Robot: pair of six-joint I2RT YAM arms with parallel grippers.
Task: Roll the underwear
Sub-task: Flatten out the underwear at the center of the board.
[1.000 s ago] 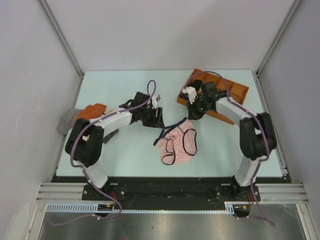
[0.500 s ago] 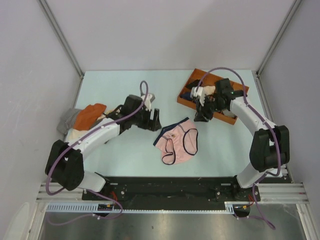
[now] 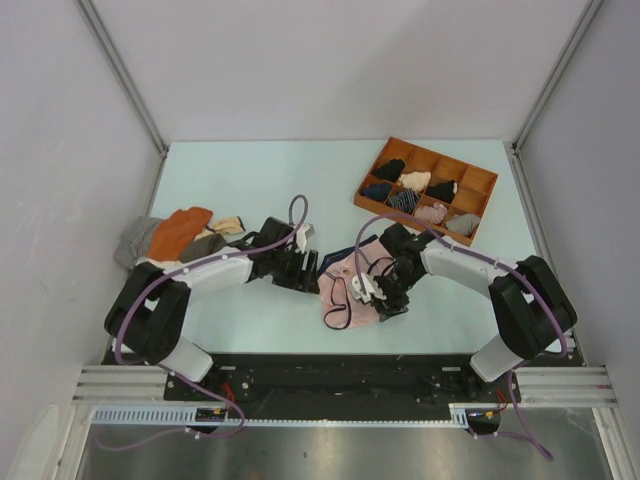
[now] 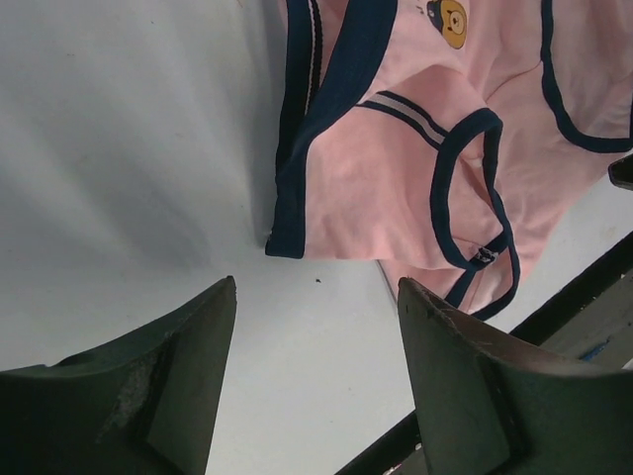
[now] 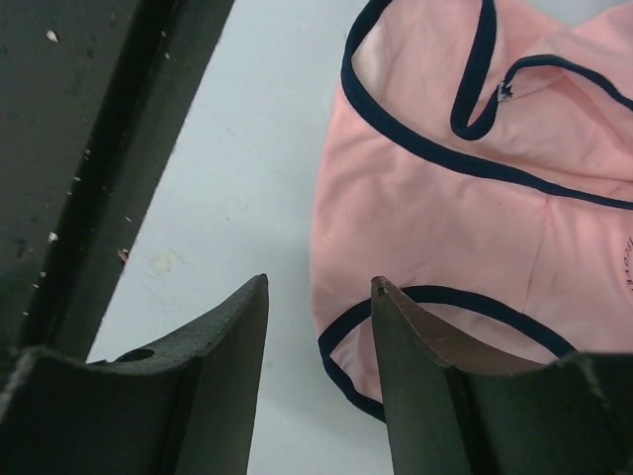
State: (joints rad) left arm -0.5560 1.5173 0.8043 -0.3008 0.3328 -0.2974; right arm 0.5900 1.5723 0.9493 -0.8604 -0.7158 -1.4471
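The right gripper (image 5: 318,297) hung with its jaws parted, the gap straddling the side edge of the pink underwear (image 5: 465,228). The garment lay ahead of one finger, and its navy-edged leg hole curved just past that fingertip. The other finger stood over bare pale table (image 5: 247,139), with a speckled black frame (image 5: 89,129) farther out on that side.
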